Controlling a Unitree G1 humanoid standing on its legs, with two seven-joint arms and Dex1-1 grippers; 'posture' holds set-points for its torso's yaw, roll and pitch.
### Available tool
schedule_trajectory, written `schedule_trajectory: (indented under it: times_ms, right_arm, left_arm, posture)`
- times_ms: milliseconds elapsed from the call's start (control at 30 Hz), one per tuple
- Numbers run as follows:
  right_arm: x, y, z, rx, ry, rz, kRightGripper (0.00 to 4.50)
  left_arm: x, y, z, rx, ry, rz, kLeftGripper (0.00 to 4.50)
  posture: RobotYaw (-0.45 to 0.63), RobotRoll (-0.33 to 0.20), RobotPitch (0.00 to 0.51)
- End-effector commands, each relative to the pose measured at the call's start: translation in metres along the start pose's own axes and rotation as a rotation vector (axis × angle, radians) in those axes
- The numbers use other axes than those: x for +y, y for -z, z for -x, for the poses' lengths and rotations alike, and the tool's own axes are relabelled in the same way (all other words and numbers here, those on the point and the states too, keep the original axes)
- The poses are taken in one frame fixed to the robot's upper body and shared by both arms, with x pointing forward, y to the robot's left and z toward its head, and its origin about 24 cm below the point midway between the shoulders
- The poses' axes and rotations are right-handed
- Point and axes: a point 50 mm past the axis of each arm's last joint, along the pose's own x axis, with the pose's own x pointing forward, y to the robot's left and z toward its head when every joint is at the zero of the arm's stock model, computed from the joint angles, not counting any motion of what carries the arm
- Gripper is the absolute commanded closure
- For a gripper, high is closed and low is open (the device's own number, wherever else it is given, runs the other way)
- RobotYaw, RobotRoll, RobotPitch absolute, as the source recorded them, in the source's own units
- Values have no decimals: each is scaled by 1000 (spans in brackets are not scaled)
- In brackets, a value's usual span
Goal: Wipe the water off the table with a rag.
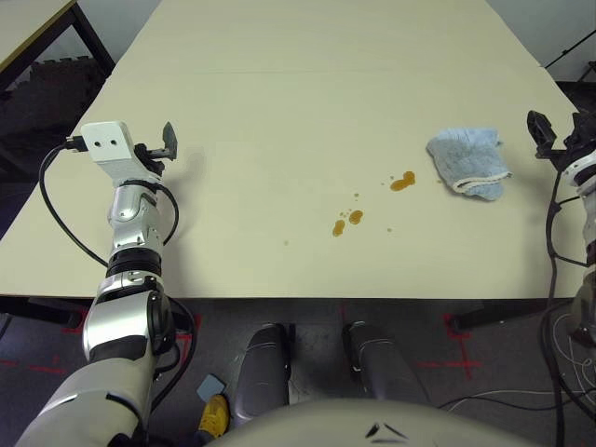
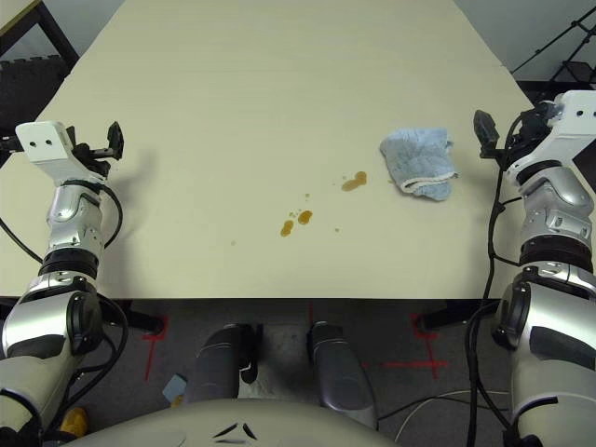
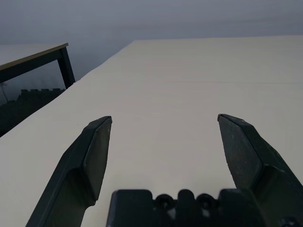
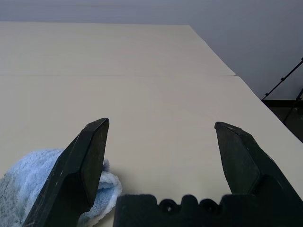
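The light blue rag (image 1: 468,162) lies crumpled on the right part of the pale cream table (image 1: 279,102). Left of it the water shows as small amber drops: one blot (image 1: 402,182) close to the rag and a pair of drops (image 1: 347,222) nearer the front edge. My right gripper (image 2: 503,132) hovers open just right of the rag, over the table's right edge; the rag (image 4: 28,182) sits beside one of its fingers. My left gripper (image 1: 158,151) stands open above the table's left side, far from the drops, with nothing between its fingers (image 3: 97,151).
A smaller table with a yellowish edge (image 1: 33,33) stands at the far left, beyond a gap. Dark tripod legs (image 2: 559,47) rise past the right edge. Cables hang from both wrists, and red cross marks (image 1: 456,326) are on the floor in front.
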Motion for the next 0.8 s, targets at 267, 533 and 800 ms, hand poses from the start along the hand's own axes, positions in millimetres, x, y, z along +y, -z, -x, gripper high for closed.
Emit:
schedule_trajectory:
  times_ms: [267, 533, 800]
  right_arm:
    - [-1, 1, 2, -3, 2, -3, 22]
    - [-3, -4, 3, -8, 2, 8, 22]
    - [-10, -10, 3, 14, 11, 11, 22]
  left_arm:
    - [-22, -3, -3, 2, 213, 57, 0]
    - [-58, -8, 11, 21, 713, 128, 0]
    - [-82, -21, 42, 136, 1204, 259, 0]
  posture:
    - [-139, 0, 152]
    - [-173, 0, 148]
    - [-192, 0, 129]
